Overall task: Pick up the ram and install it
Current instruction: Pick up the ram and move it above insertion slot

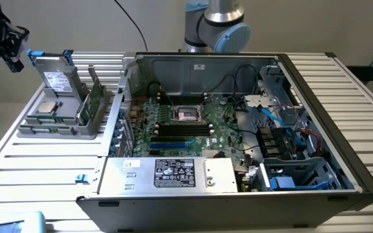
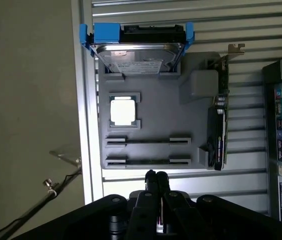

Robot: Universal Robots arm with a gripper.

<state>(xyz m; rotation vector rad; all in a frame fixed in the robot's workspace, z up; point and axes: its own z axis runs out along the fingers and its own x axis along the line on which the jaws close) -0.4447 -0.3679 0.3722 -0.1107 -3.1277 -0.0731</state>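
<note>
Closest to the wrist camera, the gripper (image 2: 156, 176) has its two black fingers pressed together with nothing between them. In the exterior view it hangs in the air above the far corner of the slatted worktop (image 1: 37, 160), on the exterior view's left, clear of everything below.

Beneath it, a grey parts holder (image 2: 156, 115) sits along that same edge of the worktop. A hard drive (image 2: 138, 56) in a blue bracket (image 2: 106, 34) stands at one end of the holder. A CPU (image 2: 123, 111) lies flat in a square pocket near the holder's middle. A green expansion card (image 2: 220, 135) with a metal bracket stands on edge along the side towards the computer case (image 1: 329, 111).

The ram is in the holder. The holder's two long narrow slots (image 2: 148, 141) each hold a green ram stick on edge between their end blocks. The memory slots (image 1: 184, 128) on the motherboard (image 1: 173, 141) look dark.

The open case fills the middle of the worktop, just beside the holder. Its power supply (image 1: 173, 174) lies along the near side, and the CPU socket (image 1: 188, 114) sits just beyond the memory slots. The robot arm (image 1: 215, 24) rises behind the case's far wall.
</note>
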